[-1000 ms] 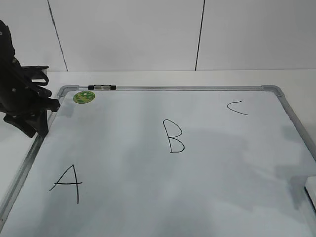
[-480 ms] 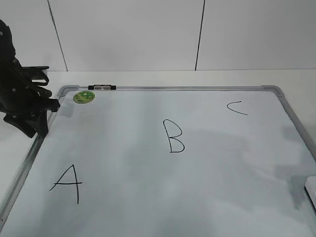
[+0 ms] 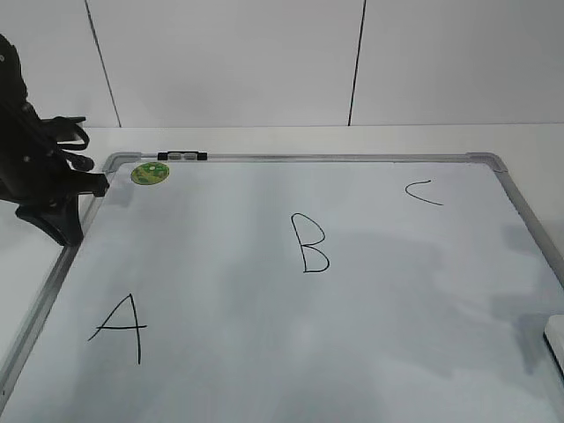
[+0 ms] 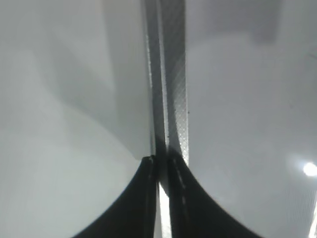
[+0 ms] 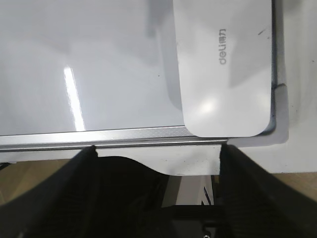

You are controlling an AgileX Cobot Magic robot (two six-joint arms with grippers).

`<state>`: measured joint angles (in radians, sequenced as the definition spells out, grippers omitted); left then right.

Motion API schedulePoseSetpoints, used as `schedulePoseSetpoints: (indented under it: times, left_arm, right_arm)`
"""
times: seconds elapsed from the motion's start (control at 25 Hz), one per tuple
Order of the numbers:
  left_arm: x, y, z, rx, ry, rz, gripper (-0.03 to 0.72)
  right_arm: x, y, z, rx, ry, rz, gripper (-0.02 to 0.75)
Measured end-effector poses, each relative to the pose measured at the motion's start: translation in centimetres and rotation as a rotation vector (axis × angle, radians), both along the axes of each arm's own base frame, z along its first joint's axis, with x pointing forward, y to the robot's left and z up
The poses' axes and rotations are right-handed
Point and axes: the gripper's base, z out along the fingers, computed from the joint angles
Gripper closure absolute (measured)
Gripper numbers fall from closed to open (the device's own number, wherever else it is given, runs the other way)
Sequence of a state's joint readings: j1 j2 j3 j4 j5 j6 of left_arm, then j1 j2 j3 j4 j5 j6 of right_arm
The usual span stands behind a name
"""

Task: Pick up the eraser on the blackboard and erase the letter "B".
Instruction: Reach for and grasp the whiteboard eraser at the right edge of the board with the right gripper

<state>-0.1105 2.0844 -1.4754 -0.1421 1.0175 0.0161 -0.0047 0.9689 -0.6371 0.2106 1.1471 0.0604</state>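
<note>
Big white board (image 3: 291, 352) flat on the desk (image 3: 264, 139), with a grey frame all round. Black B (image 3: 309, 243) near the middle of the board, whole and not rubbed. Black A (image 3: 119, 327) down at the front left, small C (image 3: 423, 191) up at the back right. Round green sticker (image 3: 149, 173) in the back left corner, little clip (image 3: 182, 156) on the frame just beside. Eraser (image 5: 225, 64) lying flat on the board at the right edge, touching nothing but the board, maybe pressed against the frame. Only a white sliver at the right edge in the outside view. Right end effector (image 5: 157, 148) spread wide, well above the eraser's level, not yet at it and holding nothing. Left end effector (image 4: 161, 163) squeezed together with only a thin crack, over the board's left frame, well apart from the B.
</note>
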Motion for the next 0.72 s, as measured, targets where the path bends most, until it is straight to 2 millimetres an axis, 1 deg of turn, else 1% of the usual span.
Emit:
schedulePoseSetpoints:
  times: [0.32, 0.44, 0.56, 0.72]
  left_arm:
    - [0.0, 0.0, 0.0, 0.0, 0.0, 0.003, 0.666]
    - [0.0, 0.0, 0.0, -0.001, 0.0, 0.003, 0.666]
    - [0.0, 0.0, 0.0, -0.001, 0.002, 0.003, 0.666]
    - [0.0, 0.0, 0.0, -0.001, 0.002, 0.003, 0.666]
  right_arm:
    - [0.0, -0.1, 0.0, -0.006, 0.0, 0.002, 0.152]
    - [0.0, -0.5, -0.1, -0.062, 0.0, 0.015, 0.151]
    - [0.0, -1.0, -0.1, -0.114, -0.006, 0.021, 0.134]
    - [0.5, -1.1, -0.3, -0.125, -0.026, 0.016, 0.117]
